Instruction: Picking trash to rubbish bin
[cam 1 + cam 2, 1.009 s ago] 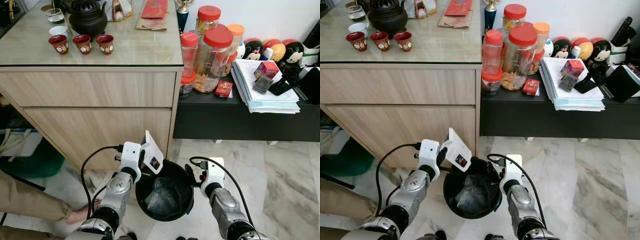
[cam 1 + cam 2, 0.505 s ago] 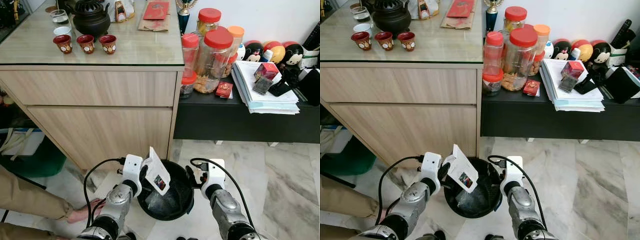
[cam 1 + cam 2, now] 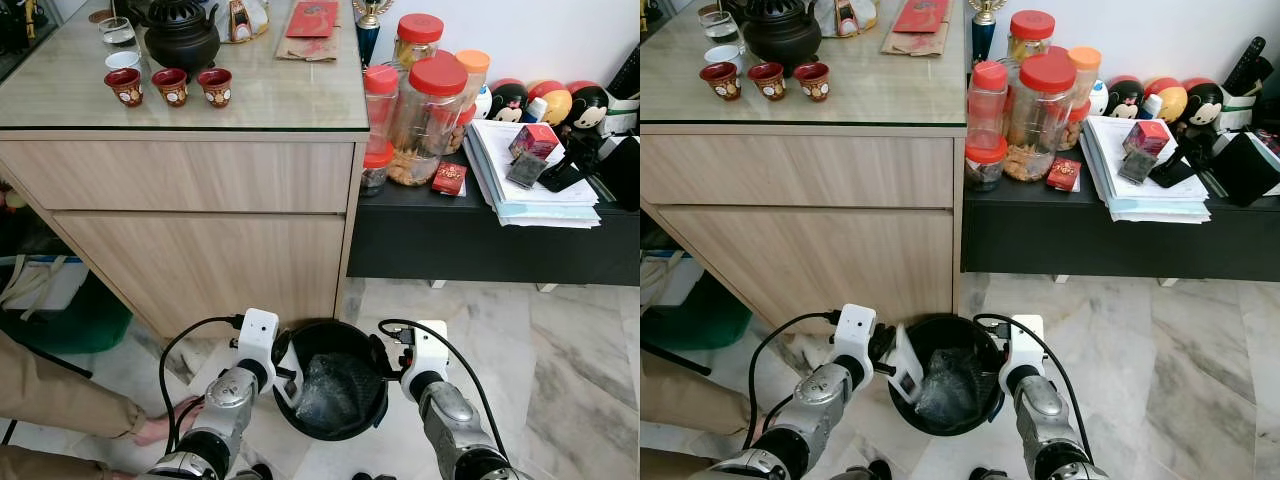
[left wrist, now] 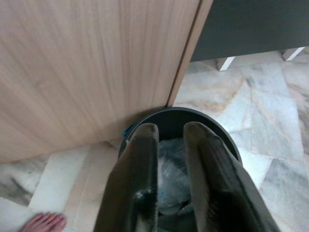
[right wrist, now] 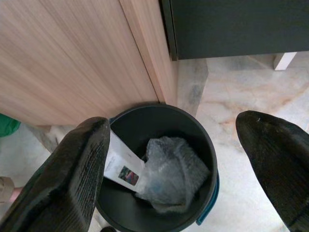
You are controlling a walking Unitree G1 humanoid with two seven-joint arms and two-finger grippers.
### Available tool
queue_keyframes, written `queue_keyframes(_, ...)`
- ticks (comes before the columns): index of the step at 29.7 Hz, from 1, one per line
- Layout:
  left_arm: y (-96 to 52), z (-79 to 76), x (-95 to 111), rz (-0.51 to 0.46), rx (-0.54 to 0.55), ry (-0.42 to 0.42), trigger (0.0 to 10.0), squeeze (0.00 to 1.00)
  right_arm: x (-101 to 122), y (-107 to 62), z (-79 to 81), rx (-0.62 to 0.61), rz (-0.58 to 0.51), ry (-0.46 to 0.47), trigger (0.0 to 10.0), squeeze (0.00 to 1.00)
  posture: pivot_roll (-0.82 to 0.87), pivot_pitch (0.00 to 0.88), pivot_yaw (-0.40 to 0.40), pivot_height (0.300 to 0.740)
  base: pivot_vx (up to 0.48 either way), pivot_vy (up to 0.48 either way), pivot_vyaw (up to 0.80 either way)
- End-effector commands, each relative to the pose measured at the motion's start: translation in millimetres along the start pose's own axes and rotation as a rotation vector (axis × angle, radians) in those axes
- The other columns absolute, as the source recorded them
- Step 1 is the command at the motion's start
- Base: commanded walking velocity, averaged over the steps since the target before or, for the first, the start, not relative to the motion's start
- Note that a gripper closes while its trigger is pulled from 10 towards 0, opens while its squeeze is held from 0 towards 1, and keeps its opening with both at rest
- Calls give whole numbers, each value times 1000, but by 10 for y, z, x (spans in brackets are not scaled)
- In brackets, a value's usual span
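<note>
One black rubbish bin stands on the floor against the cabinet, between my arms, so I can drop straight in. One white card leans inside its wall beside one crumpled clear bag. My left tool is slightly parted and empty; my right tool is spread wide, empty.

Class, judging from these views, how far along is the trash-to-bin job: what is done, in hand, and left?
Done: the white packet lies inside the black bin, against its wall beside crumpled plastic. In hand: nothing; the left end effector hovers over the rim, fingers apart. Left: pulling both arms away; the right end effector is open above the bin.
</note>
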State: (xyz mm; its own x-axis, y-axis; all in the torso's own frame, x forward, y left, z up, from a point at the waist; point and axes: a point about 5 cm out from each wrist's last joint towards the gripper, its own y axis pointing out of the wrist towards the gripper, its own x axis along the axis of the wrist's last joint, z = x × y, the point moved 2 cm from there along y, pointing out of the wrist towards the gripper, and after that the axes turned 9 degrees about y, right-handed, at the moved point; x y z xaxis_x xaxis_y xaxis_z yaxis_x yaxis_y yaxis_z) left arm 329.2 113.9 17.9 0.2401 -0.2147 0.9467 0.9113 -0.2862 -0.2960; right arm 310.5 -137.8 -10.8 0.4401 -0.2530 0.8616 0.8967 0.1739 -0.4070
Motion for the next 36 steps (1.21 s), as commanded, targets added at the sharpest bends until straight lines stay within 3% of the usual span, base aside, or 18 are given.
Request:
queue_keyframes(1, -70, -5, -152, 41, -3, -15, 10000, 1000, -82, -31, -27, -8, 24, 3, 10000, 0, 88, 216, -16, 740, 0, 0, 0)
queue_keyframes(8, -132, 91, -263, 83, 45, -3, 10000, 1000, -108, -39, -34, -15, 33, 7, 10000, 0, 88, 217, -14, 740, 0, 0, 0)
queue_keyframes(9, -158, 125, -311, 103, 67, 5, 10000, 416, -124, -45, -41, -17, 40, 6, 10000, 0, 88, 215, -14, 740, 0, 0, 0)
queue_keyframes(10, -175, 146, -341, 116, 80, 10, 10000, 416, -136, -49, -46, -19, 45, 6, 10000, 0, 88, 215, -14, 740, 0, 0, 0)
queue_keyframes(11, -231, 193, -441, 157, 108, 15, 10000, 0, -173, -65, -69, -29, 60, 7, 10000, 0, 90, 215, -14, 740, 0, 0, 0)
queue_keyframes(13, -354, 268, -645, 245, 153, 32, 10000, 0, -260, -103, -120, -50, 97, 8, 10000, 0, 86, 215, -15, 740, 0, 0, 0)
queue_keyframes(17, -866, 408, -1281, 523, 242, 69, 10000, 0, -599, -310, -370, -142, 236, 17, 10000, 0, 95, 219, -19, 740, 0, 0, 0)
queue_keyframes(19, -943, 416, -1358, 557, 255, 61, 10000, 0, -637, -342, -406, -155, 249, 21, 10000, 0, 95, 219, -19, 740, 0, 0, 0)
queue_keyframes(20, -1222, 395, -1617, 675, 278, 48, 10000, 0, -799, -477, -534, -207, 309, 21, 10000, 0, 82, 217, -21, 740, 0, 0, 0)
queue_keyframes(21, -1222, 395, -1617, 675, 278, 48, 10000, 0, -799, -477, -534, -207, 309, 21, 10000, 0, 82, 217, -21, 740, 0, 0, 0)
queue_keyframes(22, -1446, 343, -1801, 760, 288, 30, 10000, 0, -936, -608, -649, -260, 359, 20, 10000, 0, 86, 217, -23, 740, 0, 0, 0)
queue_keyframes(24, -1635, 286, -1938, 823, 303, 6, 10000, 0, -1056, -733, -740, -301, 399, 24, 10000, 0, 88, 216, -26, 740, 0, 0, 0)
queue_keyframes(29, -1736, 253, -1999, 840, 341, -24, 10000, 0, -1175, -860, -807, -325, 435, 29, 10000, 0, 87, 217, -31, 740, 0, 0, 0)
queue_keyframes(36, -1576, 293, -1889, 785, 346, -9, 10000, 0, -1140, -829, -803, -335, 420, 46, 10000, 0, 85, 210, -32, 740, 0, 0, 0)
